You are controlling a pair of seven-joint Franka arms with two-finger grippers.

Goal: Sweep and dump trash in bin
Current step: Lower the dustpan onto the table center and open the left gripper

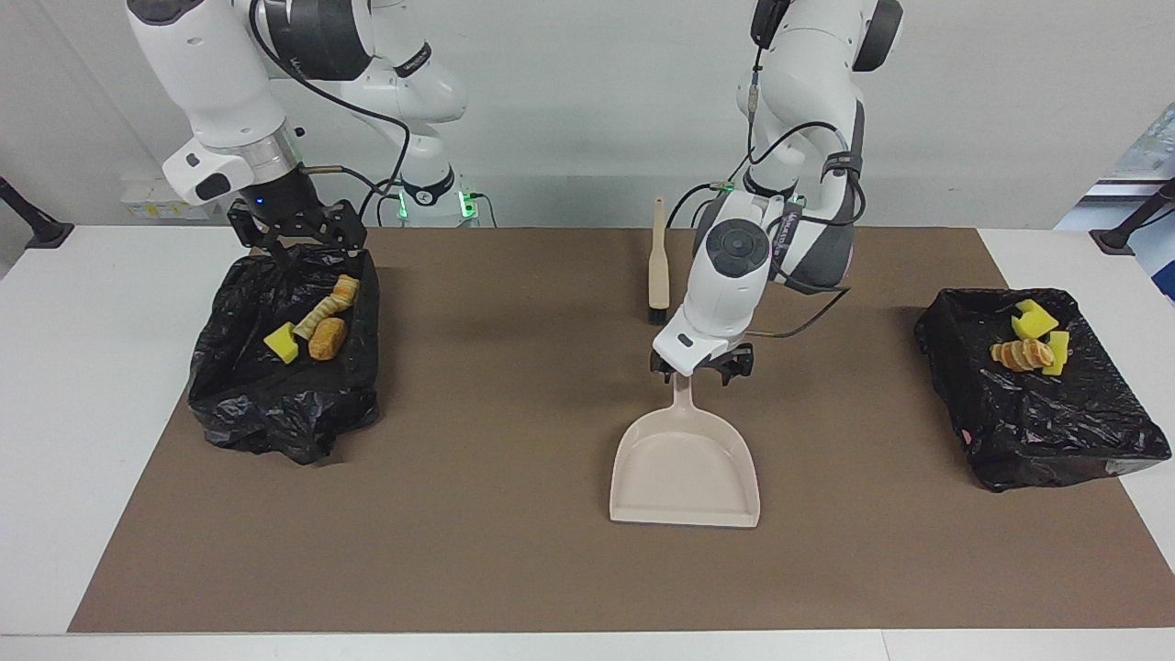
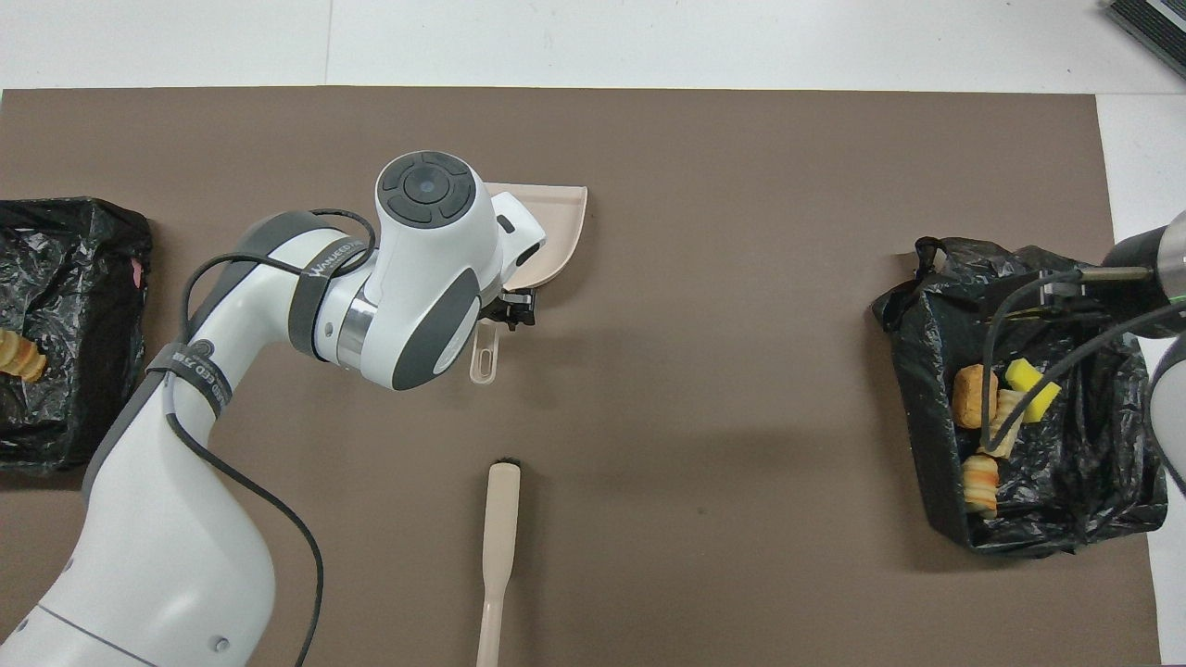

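Observation:
The beige dustpan (image 1: 687, 464) lies flat on the brown mat, its handle (image 2: 484, 357) pointing toward the robots. My left gripper (image 1: 702, 367) hovers just over the handle's end, jaws open and apart from it. My right gripper (image 1: 296, 240) hangs open over the far half, away from the robots, of the black-lined bin (image 1: 275, 413) at the right arm's end. In that bin lie pieces of trash: a yellow sponge chunk (image 1: 282, 342) and tan bread lumps (image 1: 327, 338). A second black-lined bin (image 1: 1056, 431) at the left arm's end holds more yellow and tan scraps (image 1: 1028, 341).
The beige brush (image 1: 658, 266) lies on the mat nearer to the robots than the dustpan, bristles toward the pan. The brown mat (image 1: 514, 551) covers most of the white table. In the overhead view the left arm covers most of the dustpan (image 2: 556, 232).

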